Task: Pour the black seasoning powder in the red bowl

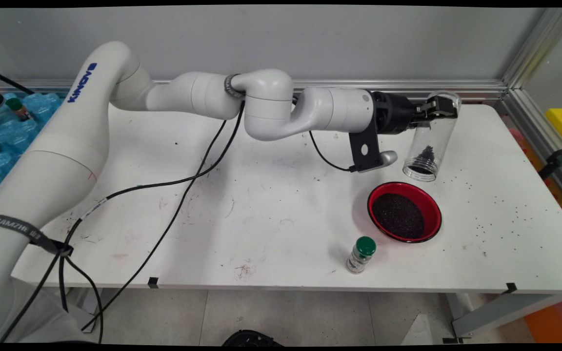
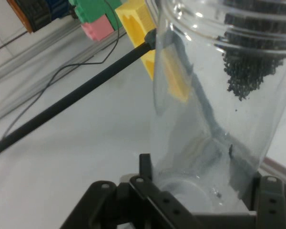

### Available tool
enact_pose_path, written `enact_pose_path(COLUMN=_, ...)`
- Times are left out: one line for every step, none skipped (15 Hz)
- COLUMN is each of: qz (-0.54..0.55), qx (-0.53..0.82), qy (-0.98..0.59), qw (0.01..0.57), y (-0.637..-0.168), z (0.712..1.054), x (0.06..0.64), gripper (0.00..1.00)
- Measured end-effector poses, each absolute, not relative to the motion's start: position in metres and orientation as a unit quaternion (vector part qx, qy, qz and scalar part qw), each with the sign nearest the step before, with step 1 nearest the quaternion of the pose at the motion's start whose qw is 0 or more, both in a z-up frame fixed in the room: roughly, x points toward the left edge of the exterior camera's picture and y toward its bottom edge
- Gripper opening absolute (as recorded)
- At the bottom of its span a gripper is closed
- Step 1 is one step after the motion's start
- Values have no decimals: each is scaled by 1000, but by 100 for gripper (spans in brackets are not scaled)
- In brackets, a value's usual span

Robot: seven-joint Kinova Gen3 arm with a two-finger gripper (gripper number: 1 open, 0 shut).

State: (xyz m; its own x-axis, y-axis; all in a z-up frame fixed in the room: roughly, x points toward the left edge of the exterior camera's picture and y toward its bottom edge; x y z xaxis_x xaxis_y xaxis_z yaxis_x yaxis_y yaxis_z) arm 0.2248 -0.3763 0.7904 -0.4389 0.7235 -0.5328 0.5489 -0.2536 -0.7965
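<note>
Main view shows, from left, the white tabletop [image 1: 261, 204] scuffed and speckled with dark grains, a green-capped bottle [image 1: 361, 254] near its front edge, a red bowl [image 1: 404, 212] of black granules, and above it the tool [image 1: 437, 108] pinching a clear jar [image 1: 430, 139] held in the air. The jar's long axis tilts, mouth down-left toward the bowl, granules gathered near the mouth. Hand view alone shows yellow, pink and green blocks beyond the tabletop.

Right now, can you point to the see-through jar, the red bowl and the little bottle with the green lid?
Clear plastic jar [image 1: 430, 141], main view, its side wall.
Red round bowl [image 1: 432, 200], main view, its rim.
Small green-capped bottle [image 1: 365, 246], main view, its cap.
</note>
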Motion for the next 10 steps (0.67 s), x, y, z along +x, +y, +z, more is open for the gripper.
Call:
enact_pose_path(qz=588, qx=-516, qy=-617, qw=81, y=-377, z=790, x=226, gripper=0)
enact_pose_path(qz=584, qx=-509, qy=-626, qw=88, y=-377, z=790, x=228, gripper=0)
enact_pose_path(qz=580, qx=-502, qy=-634, qw=94, y=-377, z=790, x=229, gripper=0)
enact_pose_path(qz=574, qx=-494, qy=-645, qw=102, y=-378, z=790, x=231, gripper=0)
enact_pose_path(qz=568, qx=-485, qy=-656, qw=110, y=-379, z=790, x=233, gripper=0)
enact_pose_path(qz=563, qx=-477, qy=-665, qw=116, y=-380, z=789, x=234, gripper=0)
enact_pose_path(qz=556, qx=-467, qy=-676, qw=124, y=-381, z=789, x=236, gripper=0)
enact_pose_path(qz=551, qx=-459, qy=-685, qw=132, y=-382, z=790, x=237, gripper=0)
enact_pose_path(qz=543, qx=-447, qy=-696, qw=141, y=-383, z=790, x=239, gripper=0)
enact_pose_path(qz=537, qx=-437, qy=-706, qw=149, y=-384, z=791, x=240, gripper=0)
